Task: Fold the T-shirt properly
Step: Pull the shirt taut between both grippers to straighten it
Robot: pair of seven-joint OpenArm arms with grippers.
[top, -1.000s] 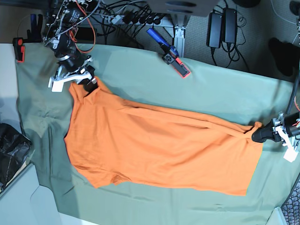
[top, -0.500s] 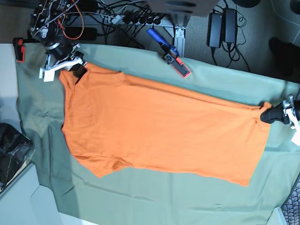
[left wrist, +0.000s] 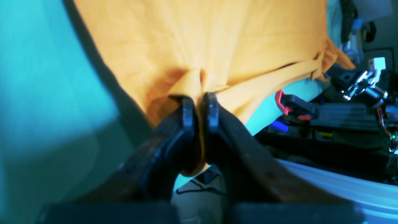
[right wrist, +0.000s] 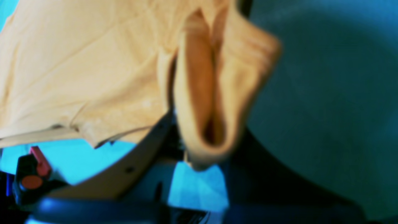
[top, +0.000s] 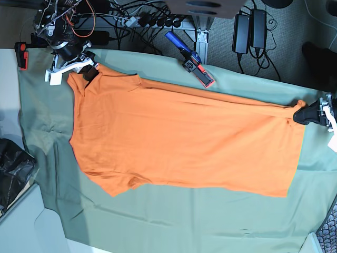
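Sage-green cloth sheet (top: 174, 226) covers my desk, and the T-shirt (top: 184, 142) lies stretched across it. My right gripper (top: 90, 74) is clamped on its shoulder near the desk's far-left corner, my left gripper (top: 303, 113) pinching its hem at the right edge.

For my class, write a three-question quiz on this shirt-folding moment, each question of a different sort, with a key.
1. True or false: the left gripper is shut on the T-shirt.
2. Which lies under the T-shirt? A) green sheet B) white towel C) bare wood
3. Fill in: the right gripper pinches the shirt near its ____.

Key: 1 true; 2 A; 3 shoulder
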